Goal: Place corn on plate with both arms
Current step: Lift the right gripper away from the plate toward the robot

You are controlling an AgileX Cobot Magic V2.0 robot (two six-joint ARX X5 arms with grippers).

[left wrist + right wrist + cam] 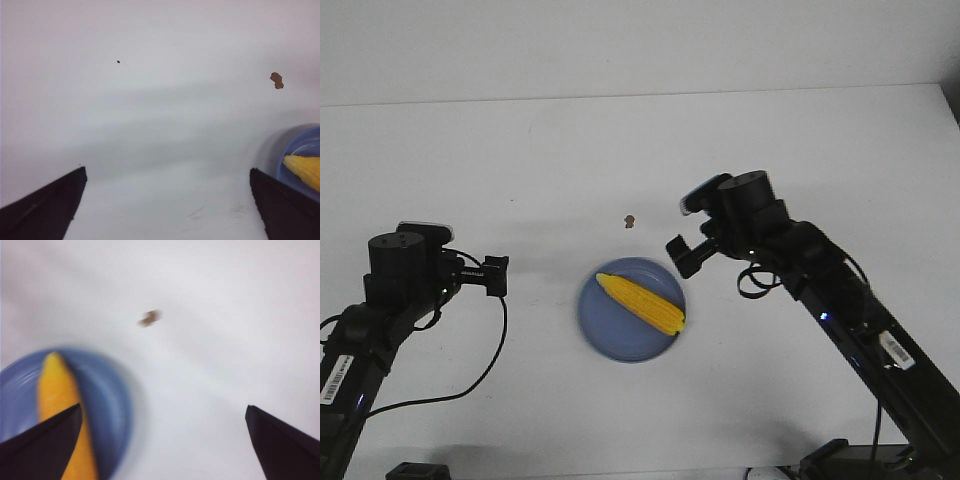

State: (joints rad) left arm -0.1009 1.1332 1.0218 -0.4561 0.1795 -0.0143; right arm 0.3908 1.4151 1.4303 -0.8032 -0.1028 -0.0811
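Note:
The yellow corn (641,302) lies diagonally on the blue-lavender plate (610,338) in the middle of the white table. My left gripper (496,275) is open and empty, to the left of the plate and apart from it. My right gripper (684,256) is open and empty, high above the table, beyond the plate's far right rim. In the left wrist view the plate's edge (303,145) and the corn's tip (304,169) show beside one finger (285,207). The right wrist view is blurred and shows the corn (61,390) on the plate (107,390).
A small brown crumb (630,220) lies on the table beyond the plate; it also shows in the left wrist view (276,80) and the right wrist view (149,318). A tiny dark speck (118,61) lies on the table. Black cables trail from both arms.

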